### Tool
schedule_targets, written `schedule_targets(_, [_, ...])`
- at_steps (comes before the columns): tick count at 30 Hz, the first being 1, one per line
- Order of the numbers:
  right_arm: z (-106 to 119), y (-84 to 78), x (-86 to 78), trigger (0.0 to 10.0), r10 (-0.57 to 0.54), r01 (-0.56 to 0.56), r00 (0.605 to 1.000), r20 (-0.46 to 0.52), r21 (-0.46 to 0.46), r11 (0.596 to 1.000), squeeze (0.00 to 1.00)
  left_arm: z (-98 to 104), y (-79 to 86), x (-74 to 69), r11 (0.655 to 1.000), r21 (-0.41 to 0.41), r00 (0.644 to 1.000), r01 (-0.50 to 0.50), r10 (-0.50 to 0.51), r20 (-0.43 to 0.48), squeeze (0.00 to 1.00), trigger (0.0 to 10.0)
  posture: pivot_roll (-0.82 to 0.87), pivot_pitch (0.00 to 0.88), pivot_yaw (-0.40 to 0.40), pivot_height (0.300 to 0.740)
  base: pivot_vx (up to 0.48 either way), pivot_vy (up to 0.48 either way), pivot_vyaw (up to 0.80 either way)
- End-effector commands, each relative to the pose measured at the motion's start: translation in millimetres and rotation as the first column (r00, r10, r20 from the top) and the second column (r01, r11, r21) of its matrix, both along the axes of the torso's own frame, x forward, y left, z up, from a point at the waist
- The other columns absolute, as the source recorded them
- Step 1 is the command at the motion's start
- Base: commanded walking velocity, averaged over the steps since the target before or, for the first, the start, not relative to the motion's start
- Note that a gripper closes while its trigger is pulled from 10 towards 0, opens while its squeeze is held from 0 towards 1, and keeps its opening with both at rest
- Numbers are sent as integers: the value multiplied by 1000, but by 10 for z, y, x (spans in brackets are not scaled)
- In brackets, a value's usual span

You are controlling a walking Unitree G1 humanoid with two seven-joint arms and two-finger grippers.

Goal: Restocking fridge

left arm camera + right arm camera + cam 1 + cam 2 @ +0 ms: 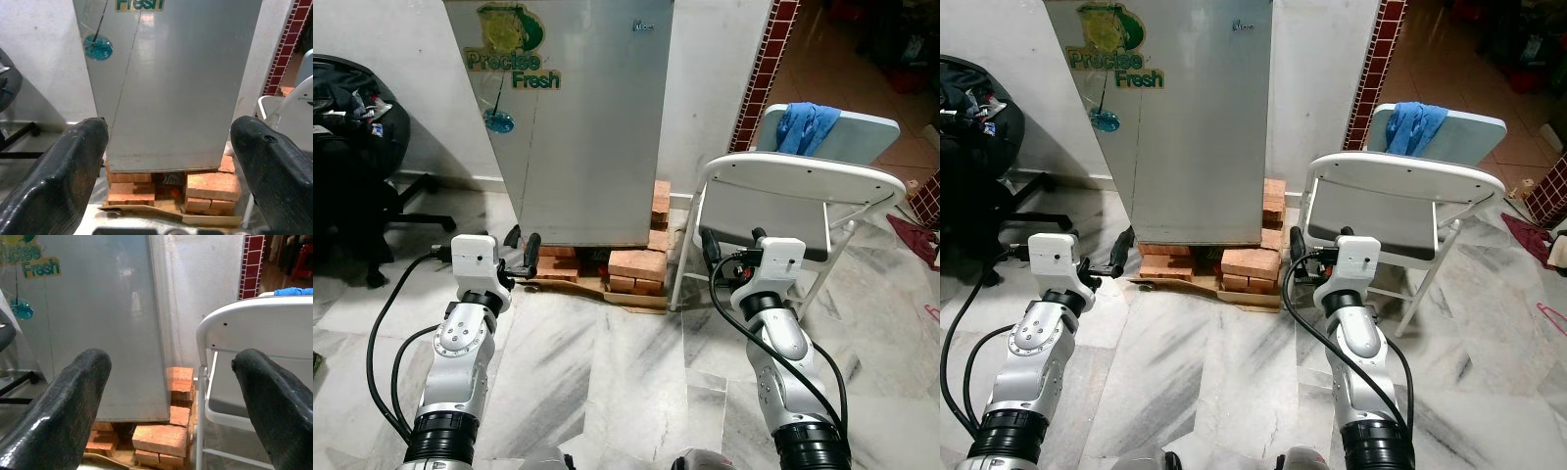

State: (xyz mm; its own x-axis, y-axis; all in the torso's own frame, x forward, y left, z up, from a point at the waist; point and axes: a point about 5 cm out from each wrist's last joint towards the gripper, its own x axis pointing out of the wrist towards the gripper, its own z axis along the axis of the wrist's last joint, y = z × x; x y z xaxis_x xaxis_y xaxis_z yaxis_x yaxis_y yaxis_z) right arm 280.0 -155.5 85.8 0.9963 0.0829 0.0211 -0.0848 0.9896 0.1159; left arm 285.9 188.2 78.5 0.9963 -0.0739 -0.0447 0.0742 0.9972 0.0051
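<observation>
Both tools, left tool (168, 161) and right tool (171, 396), hang spread and empty before the closed fridge (578, 127), which stands on bricks (636, 264) beside a chair (803, 196). Its door looks stiff, smooth, probably slippery; no handle is visible, so grip an edge.

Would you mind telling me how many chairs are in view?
2: a white folding chair right of the fridge, and a black office chair at far left. Others may be hidden.
</observation>
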Motion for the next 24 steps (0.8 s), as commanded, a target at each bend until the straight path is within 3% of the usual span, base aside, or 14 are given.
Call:
schedule_targets(1, [41,-11,3,10000,-4,4,1000,15,5,1000,0,56,4,22,1000,3,1000,-1,1,16,0,10000,-73,0,38,740,0,0,0])
schedule_targets(10, [41,-11,3,10000,-4,4,1000,15,5,1000,0,56,4,22,1000,3,1000,-1,1,16,0,10000,-73,0,38,740,0,0,0])
schedule_targets(11, [40,-4,-8,10000,1,-1,1000,13,6,1000,0,55,-11,22,1000,3,1000,2,-2,16,0,10000,0,0,0,740,0,0,0])
schedule_targets(12, [16,9,-18,10000,10,-10,1000,0,-33,999,0,25,-59,-22,1000,-7,1000,8,-8,6,0,10000,-62,36,9,740,0,0,0])
schedule_targets(15, [-25,33,-30,10000,23,-25,1000,-20,-96,995,0,-19,-122,-88,1000,-24,1000,15,-15,-9,0,10000,-61,36,8,740,0,0,0])
schedule_targets(24, [-30,56,-33,10000,34,-36,999,-22,-106,994,0,-16,-125,-90,1000,-24,1000,14,-14,-12,0,10000,-61,37,8,740,0,0,0])
